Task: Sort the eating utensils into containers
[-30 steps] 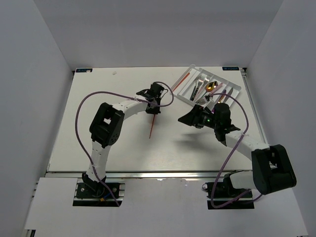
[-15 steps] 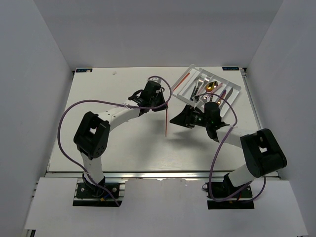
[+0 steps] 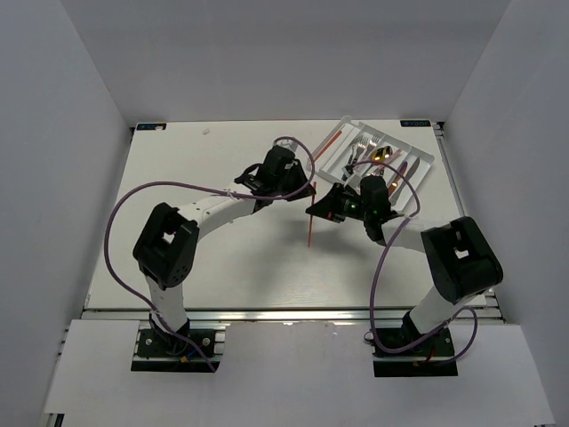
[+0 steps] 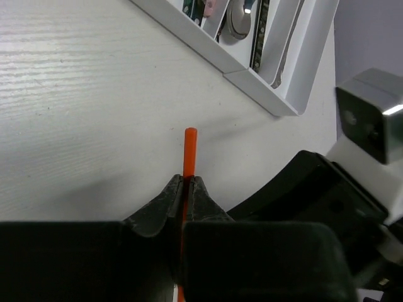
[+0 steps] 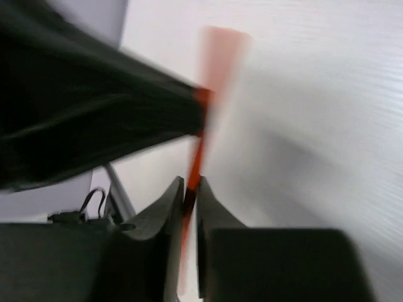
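One red chopstick (image 3: 311, 216): it's up between the two arms with both sets of fingers on it. A short stub pokes out past the left tips, and the long end trails away below.
Left fingers (image 4: 187, 189): easing open around the stick near its upper end, with only a slight gap.
Right fingers (image 5: 189, 189): drawn in tight on either side of the same stick, further down its length. That view is blurred, but they read as gripping it.
Handling: I'd call it thin, stiff and very light. It looks smooth enough to swivel or slide in a two-point pinch. It won't break easily, but it could pivot.
Where to hold: near the middle, square across the shaft, so that neither end swings when one side lets go. Two grips at once mean any pull could twist it.
White tray (image 4: 208, 53): just beyond the left fingertips, ahead and to their right. Its long compartments hold cutlery (image 3: 369, 151), and a matching red stick lies in the outer one.
Desk (image 3: 231, 258): pale, flat and faintly grained under both sets of fingers, so a dropped stick would probably roll.
Room: plain grey walls (image 3: 80, 107) close in on three sides, and purple cables loop off each arm.
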You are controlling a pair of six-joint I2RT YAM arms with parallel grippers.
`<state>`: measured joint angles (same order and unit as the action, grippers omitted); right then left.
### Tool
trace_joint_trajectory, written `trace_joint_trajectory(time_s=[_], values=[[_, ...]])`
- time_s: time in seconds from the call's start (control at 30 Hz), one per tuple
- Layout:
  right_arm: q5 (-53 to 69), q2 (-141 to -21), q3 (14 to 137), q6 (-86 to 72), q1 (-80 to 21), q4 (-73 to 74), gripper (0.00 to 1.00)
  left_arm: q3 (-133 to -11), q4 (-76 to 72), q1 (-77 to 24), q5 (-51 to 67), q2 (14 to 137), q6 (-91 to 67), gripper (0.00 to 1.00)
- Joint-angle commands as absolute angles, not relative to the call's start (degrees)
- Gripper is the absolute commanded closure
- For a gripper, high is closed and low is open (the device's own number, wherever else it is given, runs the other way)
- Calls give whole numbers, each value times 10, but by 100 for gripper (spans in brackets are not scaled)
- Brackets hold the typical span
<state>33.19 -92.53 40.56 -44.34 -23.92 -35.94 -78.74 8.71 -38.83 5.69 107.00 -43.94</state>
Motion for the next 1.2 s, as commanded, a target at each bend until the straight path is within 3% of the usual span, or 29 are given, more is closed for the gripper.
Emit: trace_joint_trajectory(time_s=[0.0,0.03,0.13,0.17,0.2,0.3,0.4,0.6,0.77,0.87,1.07,1.17], values=[[345,-937,429,-458,-241,-410,93,-791,76,-390,66,1031,-441,86],[343,-939,431,-461,-241,-410,100,-792,78,-390,54,1027,-439,63],[331,-944,440,-464,-239,-404,100,-815,103,-390,19,1013,-422,37],[325,-949,446,-464,-238,-396,100,-830,123,-390,-35,1004,-415,17],[311,-954,463,-465,-236,-384,100,-865,167,-389,-62,999,-393,3],[275,-980,520,-467,-224,-335,100,-910,269,-390,-201,955,-362,2],[213,-1023,580,-484,-206,-274,100,-881,297,-390,-277,862,-336,2],[150,-1184,820,-505,-149,-160,100,-702,310,-390,-292,700,-271,2],[149,-1330,1074,-480,-126,-70,100,-554,303,-388,-374,578,-244,2],[145,-1390,1178,-470,-114,-27,100,-521,292,-388,-376,546,-239,2],[125,-1434,1239,-471,-105,-1,98,-523,289,-388,-354,552,-234,2],[106,-1413,1198,-465,-104,-19,82,-523,294,-388,-352,557,-234,2]])
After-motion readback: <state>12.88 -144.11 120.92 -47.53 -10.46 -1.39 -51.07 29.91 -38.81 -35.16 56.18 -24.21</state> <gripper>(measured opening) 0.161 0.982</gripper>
